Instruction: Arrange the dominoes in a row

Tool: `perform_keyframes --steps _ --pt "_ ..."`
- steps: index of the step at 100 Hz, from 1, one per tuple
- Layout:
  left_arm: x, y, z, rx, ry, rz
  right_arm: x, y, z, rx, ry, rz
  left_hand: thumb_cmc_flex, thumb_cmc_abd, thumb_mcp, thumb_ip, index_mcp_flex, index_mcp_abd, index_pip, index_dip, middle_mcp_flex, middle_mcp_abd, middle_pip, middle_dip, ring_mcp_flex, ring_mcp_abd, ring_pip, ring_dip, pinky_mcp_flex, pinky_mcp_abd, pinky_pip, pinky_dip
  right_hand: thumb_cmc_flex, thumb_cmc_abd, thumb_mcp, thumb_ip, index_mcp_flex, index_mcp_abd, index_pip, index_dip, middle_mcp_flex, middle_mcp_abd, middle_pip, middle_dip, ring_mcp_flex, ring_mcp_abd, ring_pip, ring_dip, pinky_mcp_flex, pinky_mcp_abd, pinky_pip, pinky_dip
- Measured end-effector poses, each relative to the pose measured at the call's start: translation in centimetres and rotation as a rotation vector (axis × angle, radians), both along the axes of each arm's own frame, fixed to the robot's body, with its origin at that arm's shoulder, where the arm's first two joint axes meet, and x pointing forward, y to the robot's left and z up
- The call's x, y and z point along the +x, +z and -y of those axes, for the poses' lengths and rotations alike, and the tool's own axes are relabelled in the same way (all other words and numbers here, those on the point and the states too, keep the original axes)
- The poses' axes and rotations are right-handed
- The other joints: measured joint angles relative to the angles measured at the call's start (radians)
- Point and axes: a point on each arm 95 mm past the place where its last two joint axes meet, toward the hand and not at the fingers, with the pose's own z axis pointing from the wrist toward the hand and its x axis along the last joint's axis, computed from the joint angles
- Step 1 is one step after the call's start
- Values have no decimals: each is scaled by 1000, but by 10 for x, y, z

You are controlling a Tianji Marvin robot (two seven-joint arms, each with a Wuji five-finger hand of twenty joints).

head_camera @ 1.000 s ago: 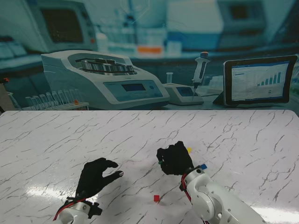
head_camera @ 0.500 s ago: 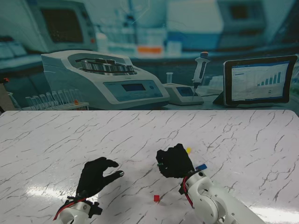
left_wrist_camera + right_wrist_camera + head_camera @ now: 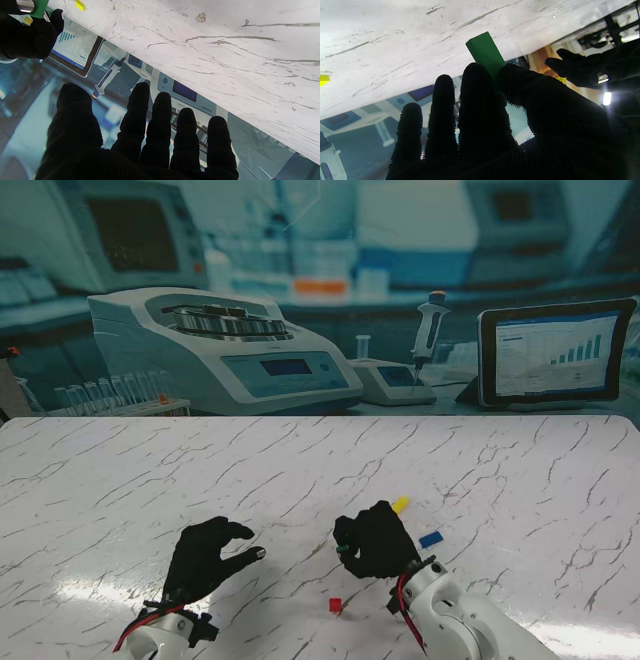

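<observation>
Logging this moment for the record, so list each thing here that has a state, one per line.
right hand: shut on green domino
left hand: open, holding nothing
red domino: on the table, untouched
yellow domino: lying flat
blue domino: lying flat

White marble-patterned table (image 3: 150,480) with dark veins, lab backdrop behind its far edge, large pale centrifuge-like machine (image 3: 215,350) at left, pipette on a stand (image 3: 428,328) near centre, tablet showing a bar chart (image 3: 555,355) at right
</observation>
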Motion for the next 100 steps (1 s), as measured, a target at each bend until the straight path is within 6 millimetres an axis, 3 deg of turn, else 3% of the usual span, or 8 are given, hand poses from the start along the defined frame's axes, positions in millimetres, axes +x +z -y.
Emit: perform_keyframes --steps 46,65,100 --pt "-3 -1 0 -2 1 -2 -18 -19 -2 42 36 -53 0 0 0 0 0 0 0 0 0 0 0 0 9 0 3 0 0 0 0 0 30 0 -26 -1 -2 12 0 -24 1 18 -50 -4 0 0 0 0 2 0 0 0" --pt "-3 0 0 -5 0 -3 -22 -29 -1 53 38 -76 0 0 0 0 0 0 0 0 0 0 0 0 9 0 3 0 0 0 0 0 52 10 -43 -43 -2 16 0 -33 1 24 -66 -4 0 0 0 0 2 0 0 0" --pt "-3 0 0 -6 0 -4 -27 -36 1 61 38 -103 0 0 0 0 0 0 0 0 0 0 0 0 9 0 3 0 0 0 0 0 66 23 -64 -43 -11 24 -7 -35 -3 32 -90 -5 0 0 0 0 1 0 0 -2"
